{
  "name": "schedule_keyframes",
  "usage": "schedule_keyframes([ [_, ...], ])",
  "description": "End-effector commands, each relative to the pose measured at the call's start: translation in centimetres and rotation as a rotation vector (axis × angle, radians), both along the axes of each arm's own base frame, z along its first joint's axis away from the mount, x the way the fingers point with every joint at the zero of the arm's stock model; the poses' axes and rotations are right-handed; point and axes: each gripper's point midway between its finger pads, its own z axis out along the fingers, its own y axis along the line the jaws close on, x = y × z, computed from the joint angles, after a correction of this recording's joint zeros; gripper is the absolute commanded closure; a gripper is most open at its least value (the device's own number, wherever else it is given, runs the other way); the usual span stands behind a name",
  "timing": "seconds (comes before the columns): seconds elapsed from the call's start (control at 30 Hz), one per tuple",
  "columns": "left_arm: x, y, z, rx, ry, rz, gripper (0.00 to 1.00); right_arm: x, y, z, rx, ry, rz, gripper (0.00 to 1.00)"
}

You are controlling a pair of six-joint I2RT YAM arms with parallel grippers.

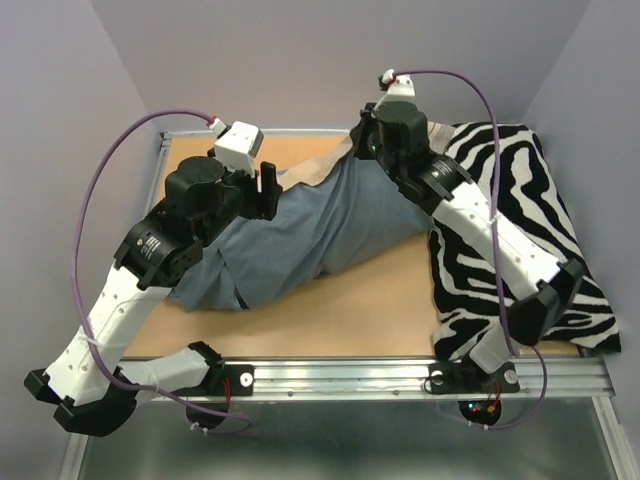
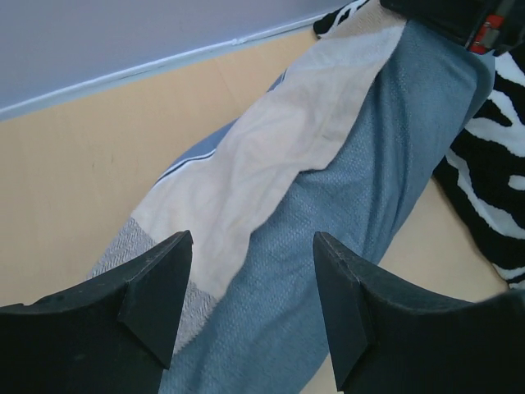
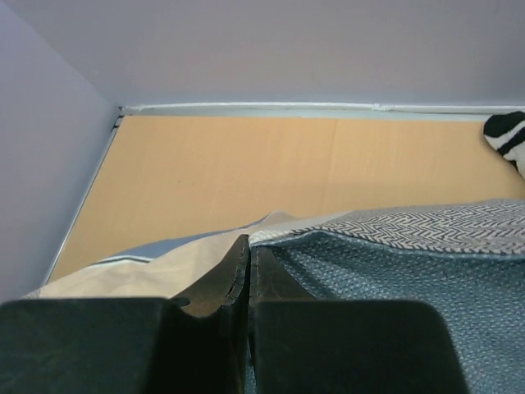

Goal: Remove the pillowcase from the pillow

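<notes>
The blue-grey pillowcase [image 1: 300,235] lies stretched diagonally across the table, its tan stripe [image 2: 279,156] along the far edge. It also shows in the left wrist view [image 2: 361,205] and the right wrist view [image 3: 410,279]. No white pillow shows in any view. My right gripper [image 1: 364,142] is partway along the pillowcase's far edge; in its wrist view the gripper [image 3: 248,245] has its jaws pressed together on the fabric edge. My left gripper [image 1: 267,188] hovers over the pillowcase's middle; in its wrist view the gripper [image 2: 250,254] is open and empty, with the fabric below it.
A black-and-white zebra-print cushion [image 1: 520,220] covers the right side of the wooden table [image 1: 350,310] and touches the pillowcase's far end. Lilac walls close in the back and both sides. A metal rail [image 1: 400,372] runs along the near edge.
</notes>
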Motion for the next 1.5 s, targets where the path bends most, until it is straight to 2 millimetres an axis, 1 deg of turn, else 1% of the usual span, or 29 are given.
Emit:
schedule_keyframes([
  [0.0, -0.5, 0.8, 0.6, -0.026, -0.013, 0.037, 0.28, 3.7, 1.1, 1.5, -0.002, -0.048, -0.021, 0.99],
  [0.07, -0.4, 1.1, 1.0, -0.036, -0.019, 0.057, 0.29, 6.4, 0.8, -0.1, 0.000, -0.016, -0.028, 0.99],
  [0.1, -0.5, 1.1, 1.3, -0.052, -0.025, 0.059, 0.29, 8.4, 1.8, -3.6, -0.007, 0.047, -0.008, 0.99],
  [0.13, -0.4, 1.1, 1.5, -0.060, -0.029, 0.067, 0.29, 9.7, 1.8, -5.1, -0.004, 0.075, -0.009, 0.99],
  [0.17, -0.2, 1.1, 1.7, -0.075, -0.034, 0.078, 0.30, 11.5, 0.8, -5.1, 0.032, 0.080, -0.030, 0.99],
  [0.23, 0.2, 1.7, 1.7, -0.102, -0.037, 0.132, 0.30, 14.0, 1.1, -7.5, 0.045, 0.112, -0.014, 0.99],
  [0.27, 0.5, 2.0, 1.6, -0.111, -0.036, 0.164, 0.30, 16.2, 1.0, -11.7, 0.022, 0.171, -0.027, 0.99],
  [0.3, 1.2, 2.9, 1.1, -0.127, -0.024, 0.253, 0.30, 17.1, 1.3, -11.3, 0.050, 0.163, -0.012, 1.00],
  [0.33, 1.5, 3.6, 0.6, -0.133, -0.013, 0.314, 0.30, 18.3, 1.2, -13.7, 0.045, 0.197, -0.021, 1.00],
  [0.37, 1.9, 4.5, -0.6, -0.121, 0.004, 0.381, 0.30, 18.6, 1.2, -14.1, 0.051, 0.203, -0.024, 0.99],
  [0.4, 2.3, 5.7, -1.2, -0.115, -0.001, 0.468, 0.29, 18.8, 1.4, -13.4, 0.070, 0.193, -0.017, 0.99],
  [0.47, 2.7, 6.6, -3.2, -0.146, 0.016, 0.570, 0.25, 19.0, 1.8, -13.2, 0.087, 0.190, -0.006, 0.99],
  [0.53, 2.9, 8.1, -3.7, -0.173, -0.010, 0.653, 0.23, 19.1, 1.8, -12.5, 0.091, 0.175, -0.009, 0.99],
  [0.6, 3.5, 8.6, -4.4, -0.201, -0.016, 0.686, 0.21, 19.0, 1.8, -12.0, 0.082, 0.164, 0.001, 0.96],
  [0.63, 3.9, 8.8, -4.6, -0.211, -0.009, 0.688, 0.20, 18.8, 1.8, -11.9, 0.080, 0.164, 0.008, 0.90],
  [0.7, 5.1, 10.7, -5.1, -0.231, -0.008, 0.738, 0.20, 18.2, 1.7, -12.2, 0.075, 0.178, 0.019, 0.81],
  [0.73, 5.5, 10.7, -5.3, -0.251, 0.004, 0.709, 0.20, 17.7, 1.8, -11.4, 0.083, 0.172, 0.038, 0.74],
  [0.77, 6.3, 12.5, -5.3, -0.272, -0.012, 0.750, 0.20, 17.4, 1.8, -11.9, 0.078, 0.187, 0.043, 0.69],
  [0.8, 6.7, 13.0, -5.3, -0.282, -0.016, 0.747, 0.20, 17.1, 1.7, -11.9, 0.073, 0.188, 0.047, 0.63],
  [0.83, 7.1, 12.8, -5.5, -0.293, -0.002, 0.717, 0.20, 16.7, 1.5, -11.0, 0.077, 0.177, 0.048, 0.50],
  [0.9, 8.2, 14.3, -5.6, -0.311, -0.002, 0.735, 0.20, 16.1, 1.3, -11.1, 0.071, 0.187, 0.055, 0.40],
  [0.93, 8.7, 14.8, -5.6, -0.320, -0.003, 0.736, 0.20, 15.6, 1.2, -10.1, 0.078, 0.174, 0.061, 0.32],
  [1.03, 10.5, 15.7, -6.3, -0.351, 0.022, 0.714, 0.20, 14.6, 0.9, -9.0, 0.086, 0.163, 0.063, 0.22],
  [1.07, 10.9, 15.8, -6.4, -0.359, 0.025, 0.704, 0.20, 14.0, 0.5, -7.4, 0.094, 0.140, 0.063, 0.20],
  [1.2, 12.7, 17.7, -7.4, -0.392, 0.022, 0.699, 0.20, 11.7, 0.5, -5.1, 0.101, 0.118, 0.097, 0.13],
  [1.3, 14.3, 17.5, -8.4, -0.406, 0.058, 0.630, 0.20, 9.2, 2.2, -5.8, 0.063, 0.140, 0.147, 0.12],
  [1.33, 15.1, 17.7, -9.1, -0.404, 0.072, 0.626, 0.20, 7.9, 3.5, -7.2, 0.039, 0.164, 0.173, 0.11],
  [1.4, 16.1, 17.3, -8.6, -0.418, 0.040, 0.580, 0.20, 6.5, 4.5, -7.7, 0.010, 0.166, 0.188, 0.11],
  [1.47, 17.2, 16.9, -9.1, -0.412, 0.054, 0.553, 0.20, 5.2, 5.8, -8.6, -0.013, 0.178, 0.204, 0.11],
])
